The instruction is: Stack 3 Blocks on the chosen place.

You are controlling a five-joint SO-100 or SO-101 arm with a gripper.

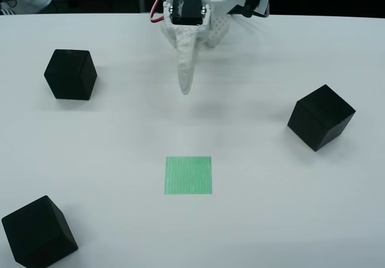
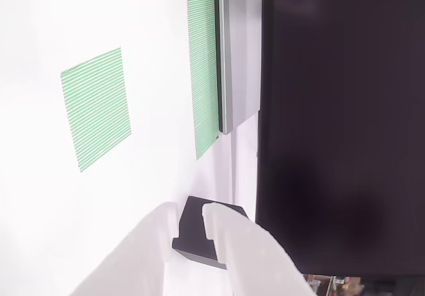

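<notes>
Green square (image 1: 188, 175) sits bare at mid-tabletop, nothing stacked on it yet. Three black cubes lie well apart around it in the fixed front view: upper-left cube (image 1: 70, 74), right cube (image 1: 320, 117), lower-left cube (image 1: 39, 232).

End effector (image 1: 185, 86) hangs above the tabletop beyond the square, holding nothing; in the gripper-mounted view its fingers (image 2: 236, 239) stand slightly parted with a cube (image 2: 199, 233) seen past the tips.

Judgement – first pick pending. Cubes sit skewed, so square the wrist to a pair of flat faces, then come down centred.

Tabletop (image 1: 271, 208) is plain white and matte. Dark clutter sits along the far edge.
</notes>
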